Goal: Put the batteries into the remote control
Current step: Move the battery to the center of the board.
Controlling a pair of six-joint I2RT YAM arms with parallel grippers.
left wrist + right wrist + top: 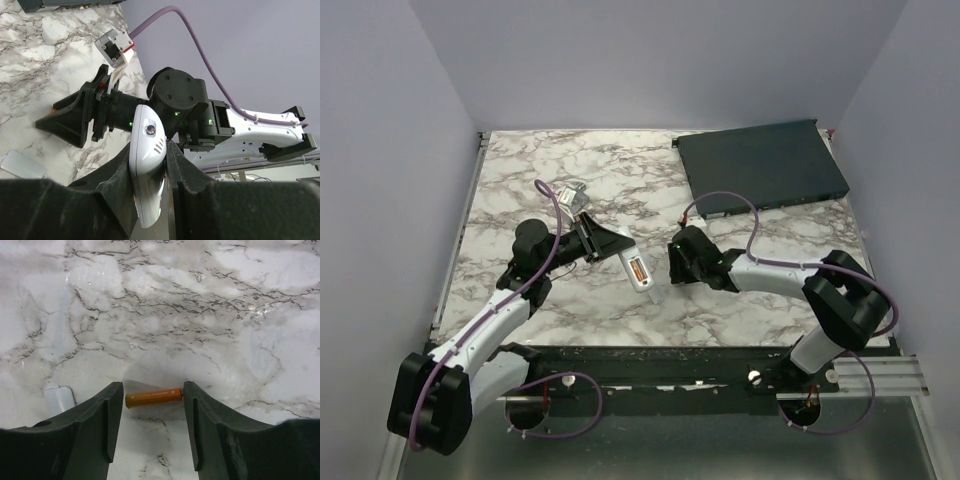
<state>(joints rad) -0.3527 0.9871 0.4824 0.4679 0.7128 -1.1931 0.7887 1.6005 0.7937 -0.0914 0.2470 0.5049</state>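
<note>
My left gripper (150,187) is shut on the white remote control (146,165), pinching its broad faces, and holds it above the table. From above, the remote (638,272) shows its orange-copper battery recess facing up, with the left gripper (623,250) at its far end. One orange battery (153,397) lies on the marble, lengthwise between the fingertips of my right gripper (153,401). Its right end touches the right finger (200,420). A thin gap shows at the left finger (107,415). The right gripper (672,262) stands just right of the remote and hides the battery in the top view.
A large dark flat box (760,165) lies at the back right. A small pale grey plastic piece (59,399) rests on the marble left of my right fingers, also seen in the left wrist view (22,165). Grey walls (410,150) enclose the marble table (520,170).
</note>
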